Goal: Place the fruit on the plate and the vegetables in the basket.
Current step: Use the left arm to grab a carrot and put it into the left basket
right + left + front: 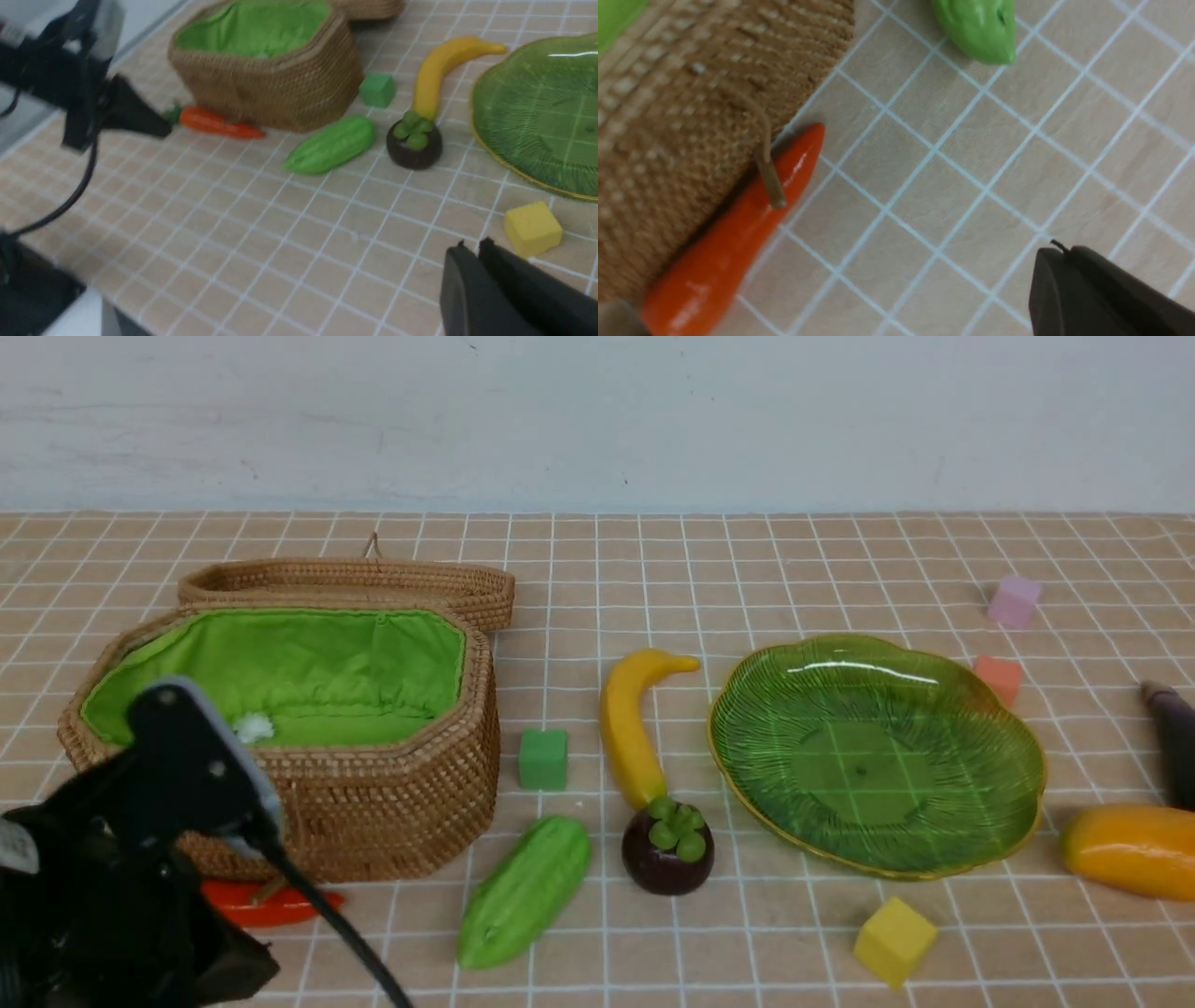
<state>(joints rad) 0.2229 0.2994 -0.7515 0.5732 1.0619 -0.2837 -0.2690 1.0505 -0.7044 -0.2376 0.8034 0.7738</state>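
Carrot (243, 907) lies against the near wall of the basket (392, 803), long axis 9–3, tip toward 3 o'clock; free tabletop (747, 943) at 6. My left tool (163, 129): fingers together.

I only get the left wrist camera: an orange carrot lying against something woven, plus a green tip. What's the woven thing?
Observer: An open wicker basket lined in green cloth.
Visitor: And the green tip?
Observer: One end of a ridged gourd lying between the basket and a mangosteen.
Visitor: Anywhere for fruit?
Observer: A green glass plate, nothing on it, right of the banana.
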